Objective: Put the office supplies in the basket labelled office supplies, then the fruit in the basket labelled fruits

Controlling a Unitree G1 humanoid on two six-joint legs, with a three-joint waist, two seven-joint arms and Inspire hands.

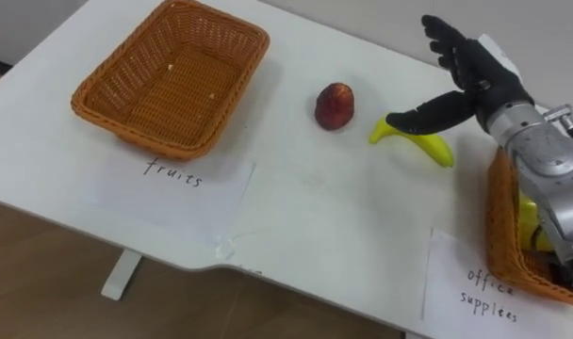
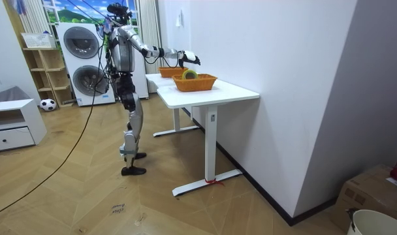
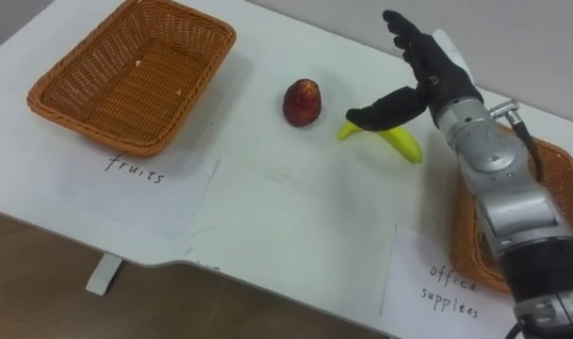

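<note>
Over the right side of the surface [image 1: 305,207], I am hovering the right hand [image 1: 480,85] wide open, holding nothing, its thumb just above the banana [image 1: 428,144] (the apple [image 1: 335,105] is lying nearby) — probably lining up a grasp of the banana for the empty fruit basket [image 1: 155,139].

two baskets [image 1: 164,139] [image 1: 501,235], two labels [image 1: 173,184] [image 1: 475,292], one apple [image 1: 335,105], one banana [image 1: 428,143].
</note>
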